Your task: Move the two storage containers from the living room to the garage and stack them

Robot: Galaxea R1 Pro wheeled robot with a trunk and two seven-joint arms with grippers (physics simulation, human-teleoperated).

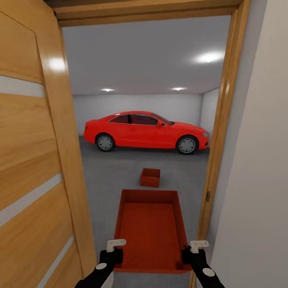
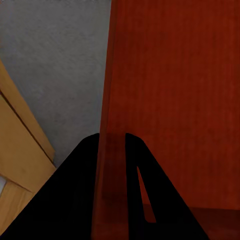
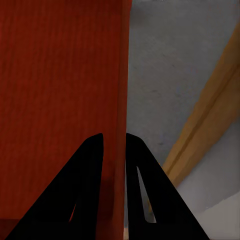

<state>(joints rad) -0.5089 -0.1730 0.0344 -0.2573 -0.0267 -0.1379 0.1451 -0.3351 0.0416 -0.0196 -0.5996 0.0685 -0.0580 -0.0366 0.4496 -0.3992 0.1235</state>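
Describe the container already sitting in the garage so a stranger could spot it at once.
Look through the wooden doorway at the red car. On the grey concrete floor in front of it sits a small orange-red open box, standing alone, unlike the alike container held between both grippers.

Grey concrete floor (image 1: 120, 172) across the frame's middle, with a small orange-red box (image 1: 150, 177) and red car (image 1: 146, 132) resting on it.

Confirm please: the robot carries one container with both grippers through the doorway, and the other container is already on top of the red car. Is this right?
Not quite. The other container sits on the grey garage floor, in front of the red car, as the head view shows. The carried container is indeed held by the left gripper and right gripper.
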